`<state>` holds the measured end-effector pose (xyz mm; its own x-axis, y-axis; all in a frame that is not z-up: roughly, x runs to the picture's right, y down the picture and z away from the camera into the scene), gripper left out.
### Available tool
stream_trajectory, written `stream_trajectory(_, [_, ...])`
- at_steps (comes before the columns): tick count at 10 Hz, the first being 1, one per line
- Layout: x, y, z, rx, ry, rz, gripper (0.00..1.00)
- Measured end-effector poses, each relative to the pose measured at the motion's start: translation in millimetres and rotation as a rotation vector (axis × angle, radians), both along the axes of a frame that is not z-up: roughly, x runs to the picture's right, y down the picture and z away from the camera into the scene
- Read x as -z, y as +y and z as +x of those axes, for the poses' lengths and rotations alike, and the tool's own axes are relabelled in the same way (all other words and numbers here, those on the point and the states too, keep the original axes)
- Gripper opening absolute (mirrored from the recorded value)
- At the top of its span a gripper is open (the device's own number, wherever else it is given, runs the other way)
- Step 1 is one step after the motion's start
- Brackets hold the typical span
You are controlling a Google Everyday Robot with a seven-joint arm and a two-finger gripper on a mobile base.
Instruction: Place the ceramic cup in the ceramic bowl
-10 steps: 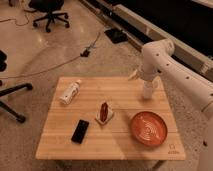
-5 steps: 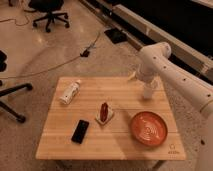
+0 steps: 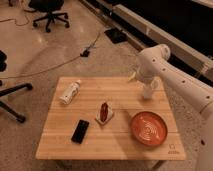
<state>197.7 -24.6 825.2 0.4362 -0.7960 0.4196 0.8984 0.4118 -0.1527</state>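
**A:** Camera view: the white arm reaches in from the right, and its gripper (image 3: pixel 148 91) points down over the far right part of the wooden table (image 3: pixel 60 145).

**B:** Holding anything?

**A:** Can't tell. The cup stands on the table below that pale tip.

**B:** And the bowl?

**A:** The orange bowl (image 3: pixel 149 129) sits near the front right corner, apart from the gripper. A white bottle (image 3: pixel 70 92) lies far left, a black phone (image 3: pixel 80 131) front left, and a hot dog in a pale tray in the middle.
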Motion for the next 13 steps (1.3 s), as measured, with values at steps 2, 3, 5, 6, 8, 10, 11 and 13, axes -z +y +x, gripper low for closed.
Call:
stream_trajectory(2, [-4.6,-11.2,2.7,0.017,-0.015,0.017,0.80])
stream_trajectory(3, [-7.7,-18.7,0.4,0.030,-0.026,0.030,0.80])
stream_trajectory(5, [-15.9,-31.3,0.4,0.053,-0.045,0.054,0.80])
stream_trajectory(6, [-22.1,-36.1,2.7,0.065,-0.055,0.062,0.80])
stream_trajectory(8, [-37.5,-37.0,3.7,0.089,-0.069,0.058,0.80])
stream_trajectory(10, [-48.7,-36.7,7.6,0.102,-0.058,0.049,0.80])
stream_trajectory(11, [-55.8,-34.0,12.7,0.108,-0.043,0.042,0.80])
stream_trajectory(13, [-70.3,-29.0,27.0,0.123,0.003,0.027,0.80])
